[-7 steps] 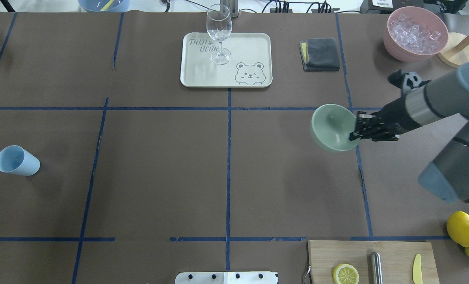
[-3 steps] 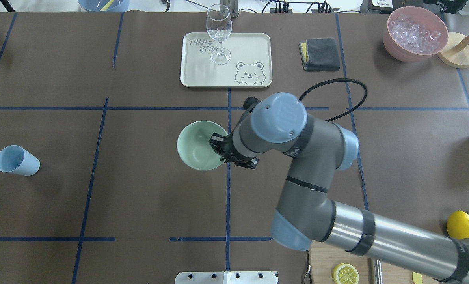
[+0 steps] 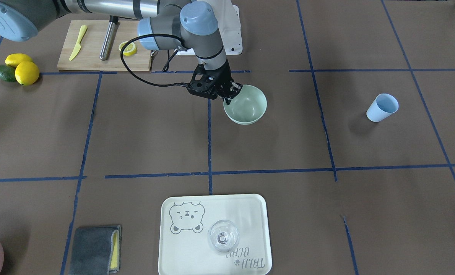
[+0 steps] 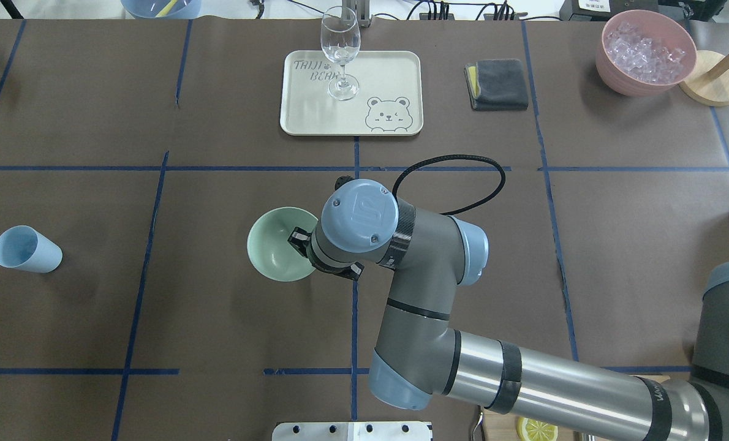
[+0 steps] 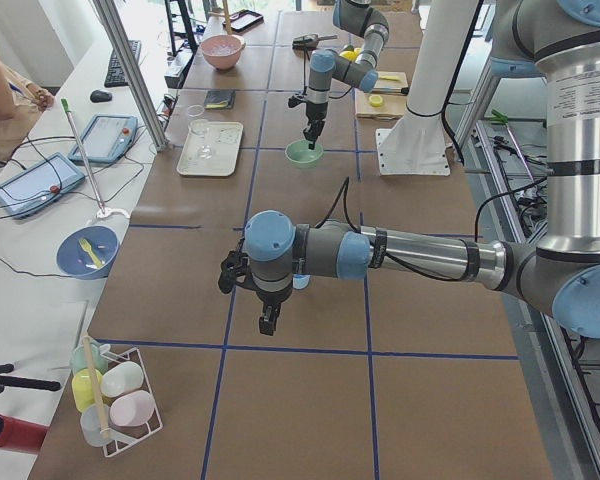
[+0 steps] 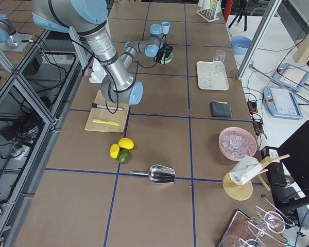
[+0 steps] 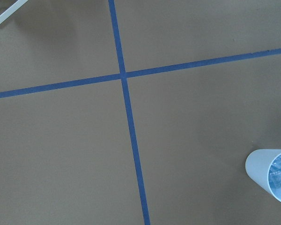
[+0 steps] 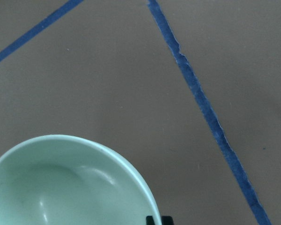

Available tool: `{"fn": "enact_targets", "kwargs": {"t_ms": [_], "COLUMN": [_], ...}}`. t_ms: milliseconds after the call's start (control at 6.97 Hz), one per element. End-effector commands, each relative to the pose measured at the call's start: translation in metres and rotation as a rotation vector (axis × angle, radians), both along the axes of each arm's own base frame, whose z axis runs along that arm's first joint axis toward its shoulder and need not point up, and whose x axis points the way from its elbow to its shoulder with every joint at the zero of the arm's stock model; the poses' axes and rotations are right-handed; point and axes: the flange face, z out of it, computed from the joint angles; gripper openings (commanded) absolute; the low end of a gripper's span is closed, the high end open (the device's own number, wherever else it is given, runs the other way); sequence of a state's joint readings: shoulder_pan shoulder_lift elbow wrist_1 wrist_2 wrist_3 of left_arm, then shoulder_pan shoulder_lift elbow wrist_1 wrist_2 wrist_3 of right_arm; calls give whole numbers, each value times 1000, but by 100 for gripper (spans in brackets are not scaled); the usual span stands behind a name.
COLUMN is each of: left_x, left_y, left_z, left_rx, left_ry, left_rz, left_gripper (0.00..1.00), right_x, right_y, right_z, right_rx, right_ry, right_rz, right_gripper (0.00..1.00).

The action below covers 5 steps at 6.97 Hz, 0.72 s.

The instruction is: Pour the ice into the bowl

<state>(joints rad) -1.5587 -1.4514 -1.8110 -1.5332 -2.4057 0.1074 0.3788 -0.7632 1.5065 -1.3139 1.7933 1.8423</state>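
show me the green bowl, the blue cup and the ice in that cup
bowl [image 4: 272, 245], overhead exterior view, on its bare inner floor.
blue cup [image 4: 45, 258], overhead exterior view, on its outer side wall.
ice [image 7: 277, 173], left wrist-mounted view, on the cubes inside the cup.

The round pale mint-green bowl [image 3: 250, 106] is smooth and matt, with a faint sheen inside. The tabletop [image 3: 135, 133] is matt brown paper crossed by blue tape strips [image 3: 209, 145], carrying a smooth cream plastic tray [image 3: 181, 256] with a clear glossy stemmed glass [image 4: 340, 54]. The rectangular cutting board [image 3: 91, 46] is pale wood; the folded grey cloth [image 3: 91, 249] looks soft and napped.
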Motion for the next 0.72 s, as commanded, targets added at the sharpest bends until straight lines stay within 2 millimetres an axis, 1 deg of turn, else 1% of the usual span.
{"fn": "enact_targets", "kwargs": {"t_ms": [0,143,287,430,574], "left_x": [10,12,24,59,64], "left_y": [-2,-4,-10,-23,-40], "left_z": [-2,-4,-11,-26,-42], "left_rx": [9,41,89,169,211], "left_ry": [1,2,1,2,8], "left_rz": [23,26,53,124,125], "left_gripper": [100,100,100,100,100], "right_x": [-13,-13,-10,22,75], "right_y": [0,0,2,-4,-20], "right_z": [10,10,6,-18,-15], "right_rx": [-9,-6,-4,14,10], "right_ry": [4,6,0,-59,-105], "right_rz": [4,2,-3,19,36], "right_gripper": [39,65,93,100,100]}}
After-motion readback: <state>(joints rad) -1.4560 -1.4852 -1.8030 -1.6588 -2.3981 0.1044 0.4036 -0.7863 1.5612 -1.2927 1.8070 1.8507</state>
